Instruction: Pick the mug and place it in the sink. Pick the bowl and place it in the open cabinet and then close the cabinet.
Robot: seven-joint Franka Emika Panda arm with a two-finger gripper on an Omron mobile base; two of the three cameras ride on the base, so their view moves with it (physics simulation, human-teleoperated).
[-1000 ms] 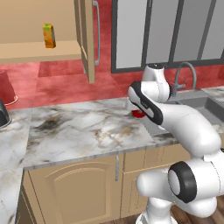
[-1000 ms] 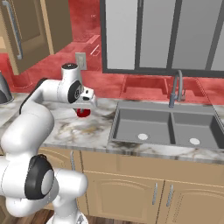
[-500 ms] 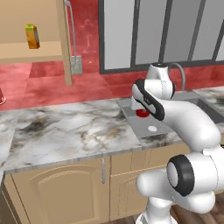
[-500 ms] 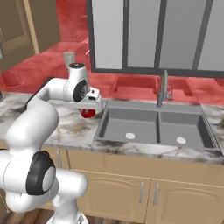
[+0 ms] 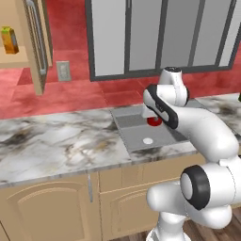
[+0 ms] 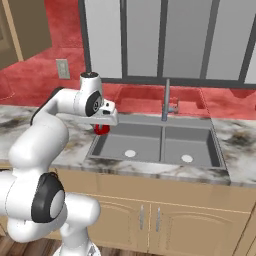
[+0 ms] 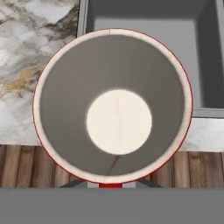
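Hand view looks straight down into the mug [image 7: 112,105]: white rim, grey shaded wall, pale round bottom, a thin red edge around the outside. Pincer is clamped on the mug, holding it upright in the air; fingertips are hidden under it at the bottom edge of that view. Below the mug sit marble worktop [image 7: 30,65] on one side, the grey sink [image 7: 144,17] basin beyond, wood floor nearer.

Right base view: pincer [image 6: 103,121] hangs at the sink's [image 6: 200,150] left rim, red mug [image 6: 101,129] just under the hand, over the line where worktop [image 6: 70,150] meets basin. Faucet [image 6: 167,100] stands behind the divider, well apart from the mug.

Left base view: mug [image 5: 154,121] shows red beside the forearm, above the left basin [image 5: 136,127], clear of the drain [image 5: 148,140]. Open cabinet [image 5: 33,42] door sits top left, a yellow carton [image 5: 9,40] on its shelf.
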